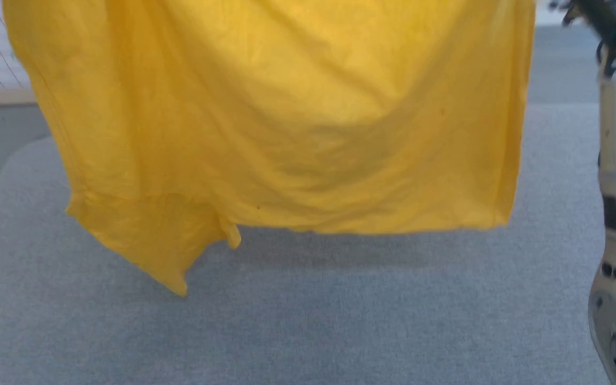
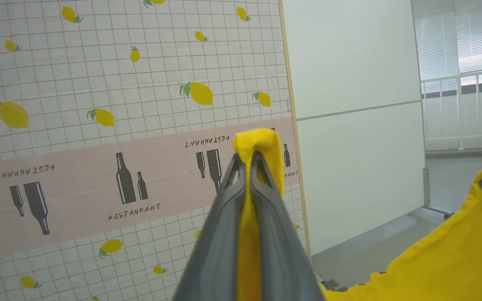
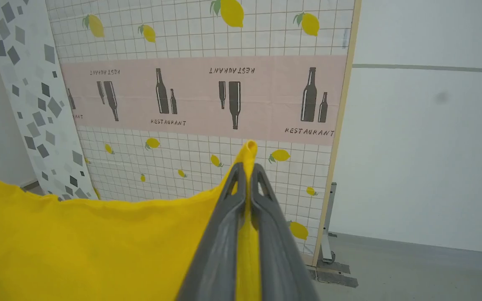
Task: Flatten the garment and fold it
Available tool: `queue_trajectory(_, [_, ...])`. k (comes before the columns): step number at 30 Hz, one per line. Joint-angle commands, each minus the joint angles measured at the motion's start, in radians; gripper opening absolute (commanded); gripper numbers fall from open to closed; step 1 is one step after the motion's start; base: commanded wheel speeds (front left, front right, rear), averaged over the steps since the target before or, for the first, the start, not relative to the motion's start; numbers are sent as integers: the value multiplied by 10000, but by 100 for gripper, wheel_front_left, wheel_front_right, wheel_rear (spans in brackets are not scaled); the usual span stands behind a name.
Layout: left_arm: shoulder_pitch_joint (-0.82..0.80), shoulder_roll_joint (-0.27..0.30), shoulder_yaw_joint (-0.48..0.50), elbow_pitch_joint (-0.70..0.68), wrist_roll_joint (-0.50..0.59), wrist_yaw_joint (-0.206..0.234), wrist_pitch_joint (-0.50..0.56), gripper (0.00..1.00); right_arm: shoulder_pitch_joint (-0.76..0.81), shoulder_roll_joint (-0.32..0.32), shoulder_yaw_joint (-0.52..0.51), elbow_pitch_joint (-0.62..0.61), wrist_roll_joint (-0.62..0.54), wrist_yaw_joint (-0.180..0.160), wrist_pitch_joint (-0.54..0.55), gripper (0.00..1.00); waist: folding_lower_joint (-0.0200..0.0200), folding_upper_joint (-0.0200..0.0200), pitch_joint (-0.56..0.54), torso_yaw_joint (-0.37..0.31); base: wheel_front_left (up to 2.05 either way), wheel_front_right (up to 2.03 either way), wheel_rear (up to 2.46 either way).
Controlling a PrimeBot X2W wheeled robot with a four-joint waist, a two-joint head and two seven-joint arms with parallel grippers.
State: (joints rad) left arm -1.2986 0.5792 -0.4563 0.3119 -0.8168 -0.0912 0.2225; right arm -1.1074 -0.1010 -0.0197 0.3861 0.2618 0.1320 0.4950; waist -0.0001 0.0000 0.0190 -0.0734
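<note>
Garment point(image 1: 286, 133): hung spread above grey table point(image 1: 340, 321), top edge cut off in head view. Left gripper point(image 2: 247, 155), right gripper point(image 3: 247, 166): each clamped on a yellow corner

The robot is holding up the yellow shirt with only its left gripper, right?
Not only the left. The left gripper is shut on the shirt, and the right wrist view shows the right gripper shut on another bit of it. So the robot is holding up the yellow shirt with both grippers.
</note>
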Motion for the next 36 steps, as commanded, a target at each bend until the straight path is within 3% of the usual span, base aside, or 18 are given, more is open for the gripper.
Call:
queue_trajectory(1, [-454, 76, 35, -53, 139, 28, 13, 0, -483, 126, -193, 101, -111, -13, 47, 0, 1, 0, 1490, -165, 0, 0, 0])
queue_trajectory(5, [-1742, 27, 159, -3, 582, 173, -223, 0, -1925, 360, -442, 536, -669, -13, -184, 0, 1, 0, 3102, -496, 0, 0, 0])
queue_trajectory(11, [-4010, -74, 71, 379, 1355, -97, -972, 0, -4128, 499, -644, 1872, -760, -13, -1587, 0, 1, 0, 4821, -1137, 0, 0, 0])
queue_trajectory(17, [-5206, -160, -329, 742, 1659, -308, -1526, 0, -5253, 504, -571, 2947, -569, -13, -2734, 0, 1, 0, 6024, -1319, 0, 0, 0])
queue_trajectory(21, [-5490, 36, -653, 624, 1309, -382, -1986, 0, -5670, 505, -669, 3449, -890, -13, -3295, 0, 1, 0, 6890, -1290, 0, 0, 0])
queue_trajectory(30, [-4542, 1643, -2746, -879, -438, -392, -3132, 0, -5270, 506, -97, 3990, -981, -13, -4259, 0, 1, 0, 7637, -845, 0, 0, 0])
queue_trajectory(33, [-3904, 2336, -3614, -1802, -1188, -393, -3456, 0, -4741, 500, 473, 3676, -581, -13, -4375, 0, 1, 0, 7423, -630, 0, 0, 0])
queue_trajectory(36, [-3050, 3072, -4543, -2835, -1677, -393, -3963, 0, -3663, 92, 1015, 2760, 152, -13, -4268, 0, 1, 0, 6987, -300, 0, 0, 0])
